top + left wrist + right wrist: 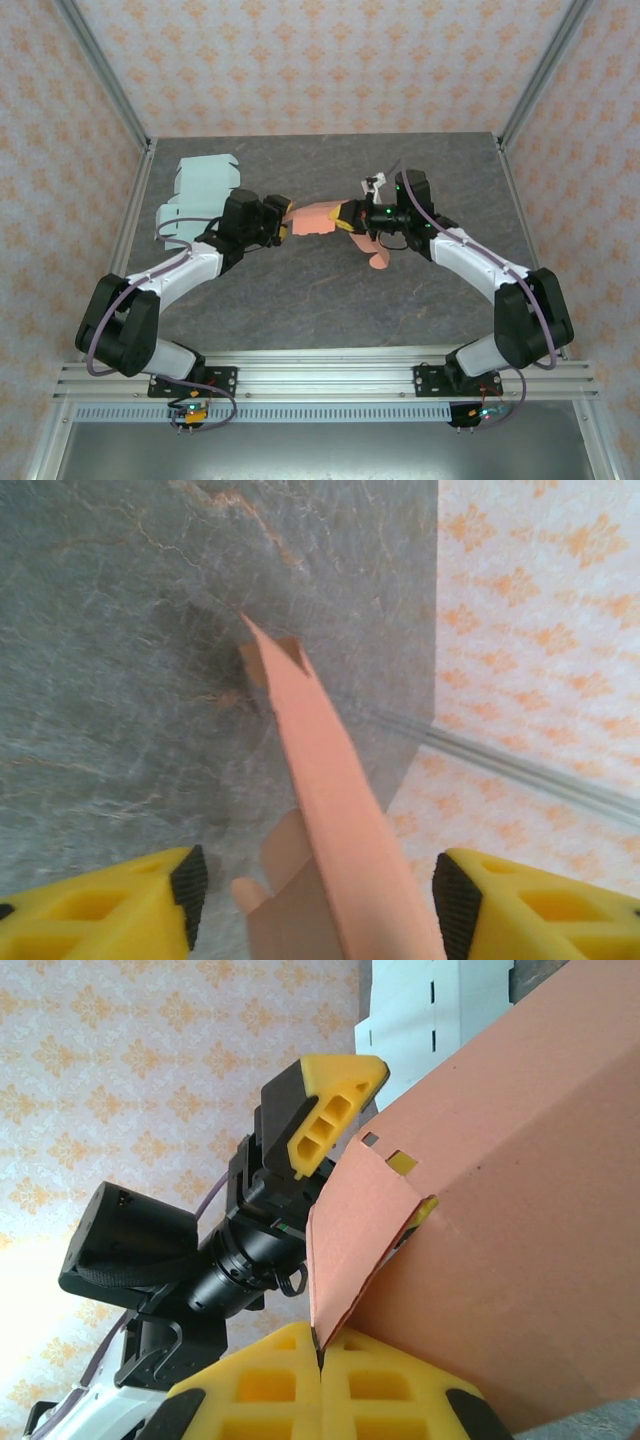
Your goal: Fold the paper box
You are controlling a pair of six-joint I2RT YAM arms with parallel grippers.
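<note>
Left gripper (283,222) and right gripper (348,218) face each other over the middle of the table in the overhead view. A salmon-pink paper box (312,218) sits between them. One pink flap of it hangs toward the near side, below the right gripper. A stack of pale blue flat cardboard sheets (198,195) lies on the grey marbled table (300,300) at the far left, just beyond the left arm.

From the left wrist camera, the left gripper (318,895) has its jaws standing apart. Its yellow fingers (120,910) with black pads sit on either side of a thin panel of the box (320,780), seen edge-on. A gap shows on each side, so neither pad touches the panel.

From the right wrist camera, the right gripper (320,1360) has its yellow fingers (260,1380) pressed together, pinching the lower corner of a folded flap of the box (500,1210). Beyond it, the left gripper (378,1155) straddles the box's far edge. One of its yellow fingers is outside the panel, and the tip of the other peeks out from behind the flap. The pale sheets (420,1010) show at the top.
</note>
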